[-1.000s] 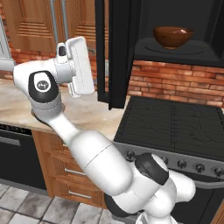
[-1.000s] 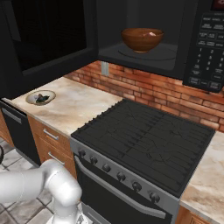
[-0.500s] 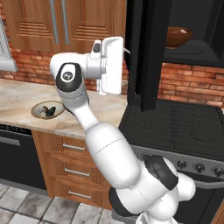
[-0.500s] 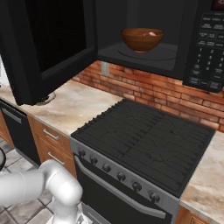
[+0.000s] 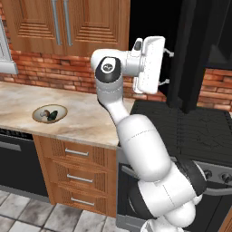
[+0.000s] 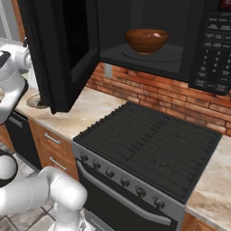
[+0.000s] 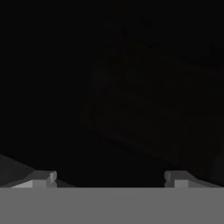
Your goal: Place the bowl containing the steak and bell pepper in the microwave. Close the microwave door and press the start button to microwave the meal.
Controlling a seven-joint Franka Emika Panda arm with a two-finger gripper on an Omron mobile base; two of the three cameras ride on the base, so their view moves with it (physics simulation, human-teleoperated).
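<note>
bowl (image 6: pixel 146 40) in microwave (image 6: pixel 180 36), above stove (image 6: pixel 149 146)

red brick wall (image 5: pixel 50 72) behind a beige marble counter (image 5: pixel 86 122), wooden upper cabinets (image 5: pixel 68 25) above, wood drawers (image 5: pixel 74 174) with metal handles below, black stove (image 6: pixel 149 144) with a knob row, grey tiled floor (image 5: pixel 27 217)

**Even light in the base views, hand view almost black**

Both base views are evenly lit, with soft shadows and no glare. The microwave door (image 6: pixel 58 54) is a flat black area without detail. The hand view is very dark and slightly blurred.
</note>
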